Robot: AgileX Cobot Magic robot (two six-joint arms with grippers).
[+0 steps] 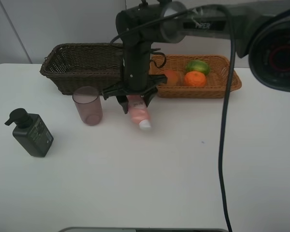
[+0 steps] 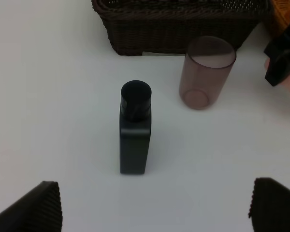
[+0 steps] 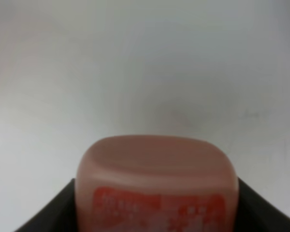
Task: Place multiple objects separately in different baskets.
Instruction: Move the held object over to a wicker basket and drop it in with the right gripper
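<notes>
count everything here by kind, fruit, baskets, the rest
fruit: 3 (orange, green fruit, red fruit)
baskets: 2 (dark basket, tan basket)
tube: 1
pump bottle: 1
cup: 1
total: 8

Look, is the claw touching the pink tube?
Touching. The right wrist view shows the tube wedged between the right gripper's dark fingers, no gap either side.
</notes>
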